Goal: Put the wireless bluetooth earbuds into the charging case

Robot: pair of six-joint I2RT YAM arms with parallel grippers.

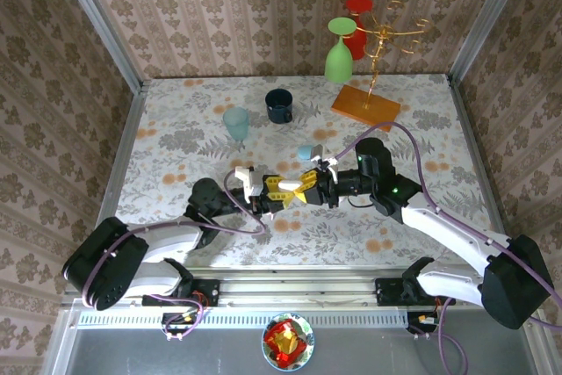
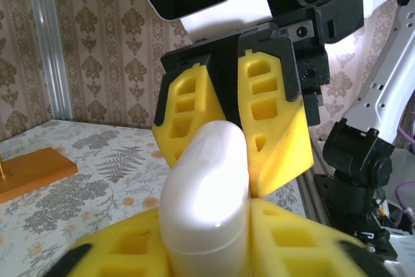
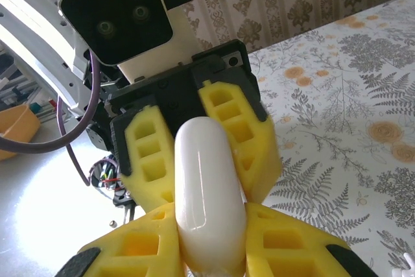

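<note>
Nearest to me, well back from the charging case (image 2: 207, 180) and off the near edge of the table (image 1: 167, 138), sits a bowl (image 1: 309, 340) with red and yellow things in it. The charging case is a smooth white pebble that looks shut, and it is held over the middle of the table. My left gripper (image 2: 207, 225) is closed on one end of the case, with a yellow finger on each side. My right gripper (image 3: 211, 231) is closed on the other end the same way, so both hold the case at once. On the table on the far side of the case lies a tiny white thing (image 3: 408, 263), too cut off for me to tell what it is. A little beyond the case sits a small pale blue thing (image 1: 306, 152). Farther beyond the case stand a dark blue cup (image 1: 280, 105) and, more to the left, a pale blue cup (image 1: 236, 122). Farthest from the case, to its right, a gold stand (image 1: 379, 41) rises from an orange board (image 1: 364, 104). A green glass (image 1: 339, 54) hangs on it upside down, with a red glass (image 1: 356, 24) behind.
</note>
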